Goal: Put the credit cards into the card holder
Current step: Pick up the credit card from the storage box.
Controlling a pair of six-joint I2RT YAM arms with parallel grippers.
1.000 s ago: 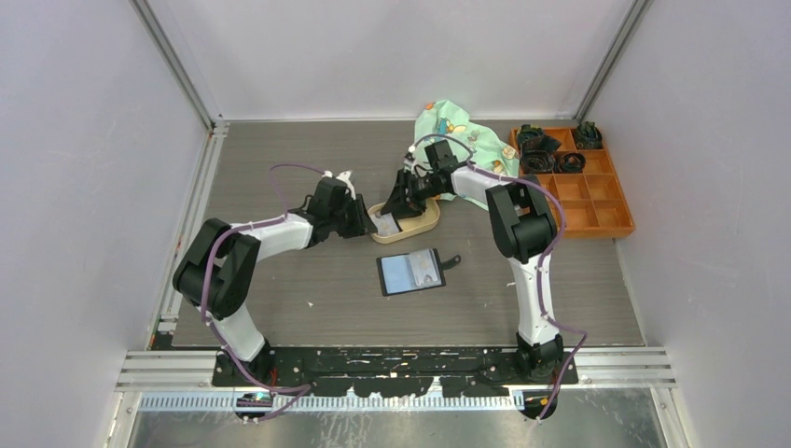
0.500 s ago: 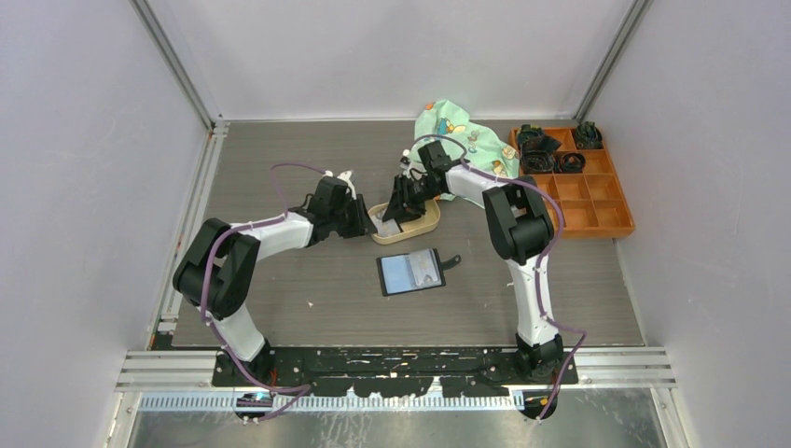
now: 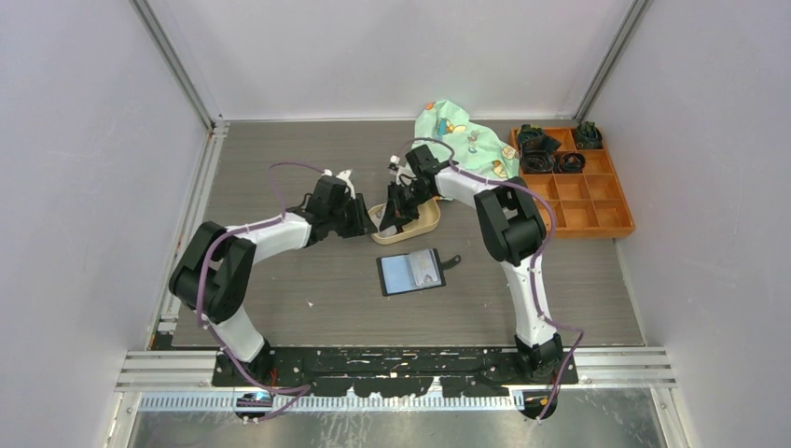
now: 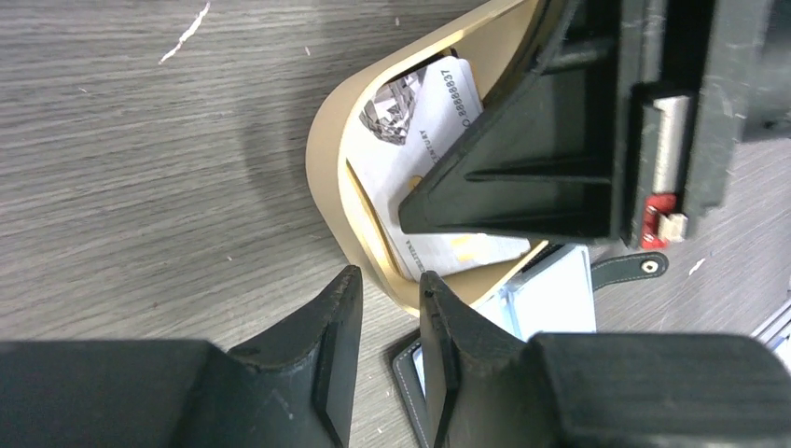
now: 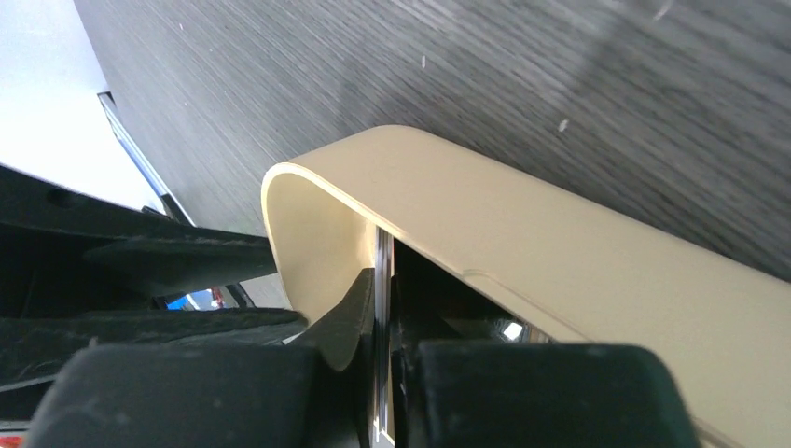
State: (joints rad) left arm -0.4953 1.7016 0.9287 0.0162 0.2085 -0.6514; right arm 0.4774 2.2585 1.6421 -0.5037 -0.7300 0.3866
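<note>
The black card holder point(image 3: 382, 277) lies open in the middle of the table with pale blue and grey credit cards point(image 3: 416, 270) in its pockets. It also shows in the left wrist view point(image 4: 415, 373). A tan oval tray point(image 3: 427, 224) holds a white credit card point(image 4: 429, 131) with dark markings. My right gripper point(image 3: 397, 211) reaches into the tray's left end and is shut on the thin edge of that card point(image 5: 383, 266). My left gripper point(image 3: 366, 222) sits just left of the tray rim point(image 4: 326, 177), its jaws a little apart and empty.
An orange compartment box point(image 3: 588, 217) with black items in its far cells stands at the right. A green patterned cloth point(image 3: 457, 126) lies behind the tray. Metal rails run along the left side and near edge of the table.
My right gripper has moved a little to the left along the tray and lower into it. The left arm and the card holder have not moved.
</note>
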